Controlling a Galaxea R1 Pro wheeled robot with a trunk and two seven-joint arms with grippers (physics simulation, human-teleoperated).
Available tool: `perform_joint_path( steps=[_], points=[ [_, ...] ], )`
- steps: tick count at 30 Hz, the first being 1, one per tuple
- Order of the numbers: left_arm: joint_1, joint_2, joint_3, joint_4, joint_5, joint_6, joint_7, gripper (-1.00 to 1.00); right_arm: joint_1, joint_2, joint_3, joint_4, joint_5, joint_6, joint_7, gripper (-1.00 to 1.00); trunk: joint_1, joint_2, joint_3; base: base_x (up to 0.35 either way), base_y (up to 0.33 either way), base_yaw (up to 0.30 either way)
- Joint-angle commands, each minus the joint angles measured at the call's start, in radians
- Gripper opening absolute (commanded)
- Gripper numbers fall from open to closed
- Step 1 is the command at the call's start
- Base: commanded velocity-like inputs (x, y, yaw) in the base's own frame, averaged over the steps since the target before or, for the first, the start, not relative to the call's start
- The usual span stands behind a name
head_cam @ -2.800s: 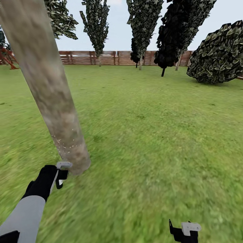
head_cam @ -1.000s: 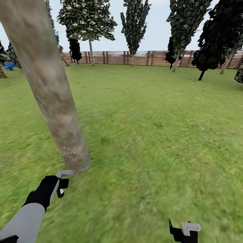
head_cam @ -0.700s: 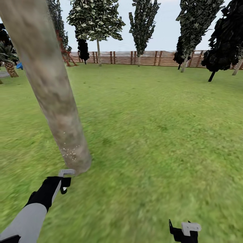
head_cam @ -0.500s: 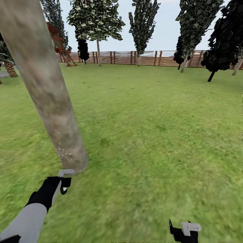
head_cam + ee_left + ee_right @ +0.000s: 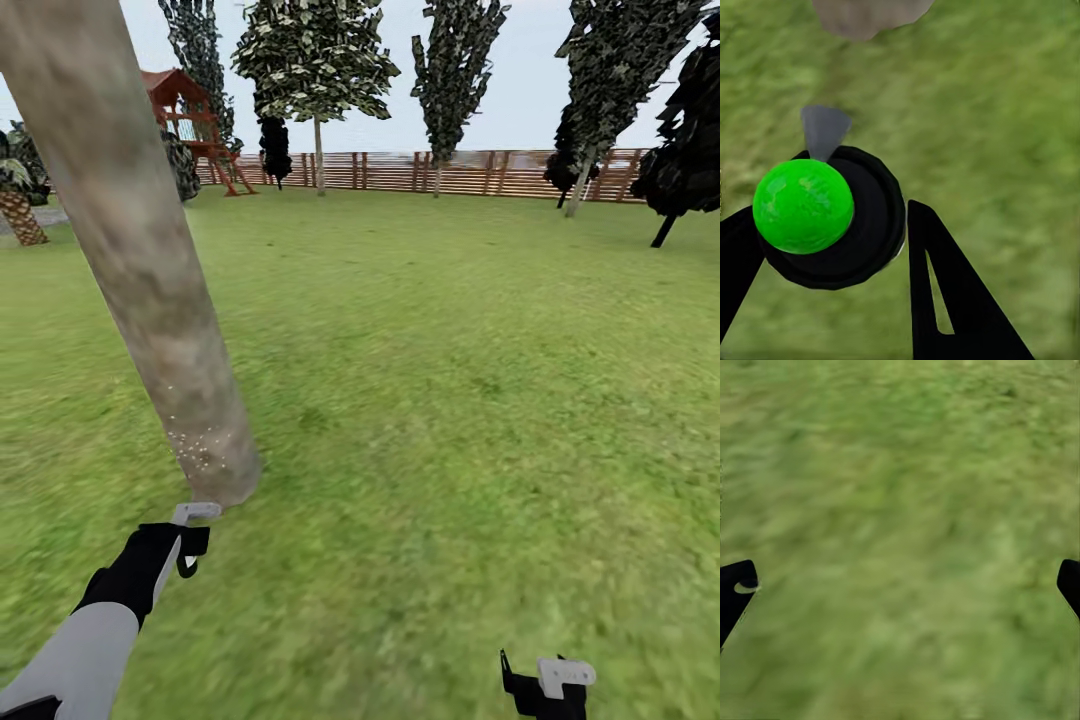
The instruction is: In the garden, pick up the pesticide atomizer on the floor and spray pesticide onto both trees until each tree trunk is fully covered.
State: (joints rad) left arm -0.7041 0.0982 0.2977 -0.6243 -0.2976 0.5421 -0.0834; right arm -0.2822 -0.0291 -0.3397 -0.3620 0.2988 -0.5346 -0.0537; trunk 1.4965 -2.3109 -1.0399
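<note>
Left gripper [image 5: 832, 247] jaws pinch the dark pesticide atomizer [image 5: 832, 217], nozzle just short of the pale mottled tree trunk [image 5: 150, 290] base. Right gripper [image 5: 900, 585] jaws spread over open green lawn [image 5: 450, 380]; slatted wooden fence [image 5: 470, 172] far off.

Head view: high on the robot, facing forward and down over the green lawn [image 5: 450, 400] to the brown slatted wooden fence [image 5: 470, 172]; the thick pale mottled tree trunk [image 5: 150, 300] stands close at its left.
Left wrist view: looks along the jaws, close to the grass, at a black round body with a bright green ball [image 5: 802, 206].
Right wrist view: close, down onto blurred grass.
Shared: lawn; probably the trunk's base [image 5: 866, 13].
</note>
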Motion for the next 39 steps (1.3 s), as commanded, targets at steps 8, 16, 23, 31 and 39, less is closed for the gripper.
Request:
perform_joint_path(
  steps=[8,16,23,31,39],
  points=[
    [0.0,0.002,-0.001,0.0,-0.001,0.002,0.001,-1.0,0.0,0.0,0.0,0.0,0.0,0.0,0.0,1.0,0.0,0.0,0.0,0.234,-0.174,0.277],
    [0.0,0.001,-0.002,0.0,0.002,0.002,-0.001,-1.0,0.0,0.0,0.0,0.0,0.0,0.0,0.0,1.0,0.0,0.0,0.0,0.213,-0.152,0.277],
    [-0.012,0.004,-0.004,-0.017,0.005,0.014,-0.013,-1.0,0.0,0.0,0.001,0.001,0.0,0.0,0.0,1.0,0.0,0.0,0.0,0.015,-0.01,0.277],
    [-0.1,-0.014,-0.014,-0.043,0.005,0.1,-0.02,-1.0,0.0,0.0,-0.001,0.001,0.0,0.0,0.0,1.0,0.0,0.0,0.0,0.0,0.0,0.277],
    [-0.192,-0.039,-0.149,-0.042,0.004,0.184,-0.077,-1.0,0.0,-0.002,-0.001,0.001,0.0,0.0,0.0,1.0,0.0,0.0,0.0,0.0,0.0,0.067]
  ],
)
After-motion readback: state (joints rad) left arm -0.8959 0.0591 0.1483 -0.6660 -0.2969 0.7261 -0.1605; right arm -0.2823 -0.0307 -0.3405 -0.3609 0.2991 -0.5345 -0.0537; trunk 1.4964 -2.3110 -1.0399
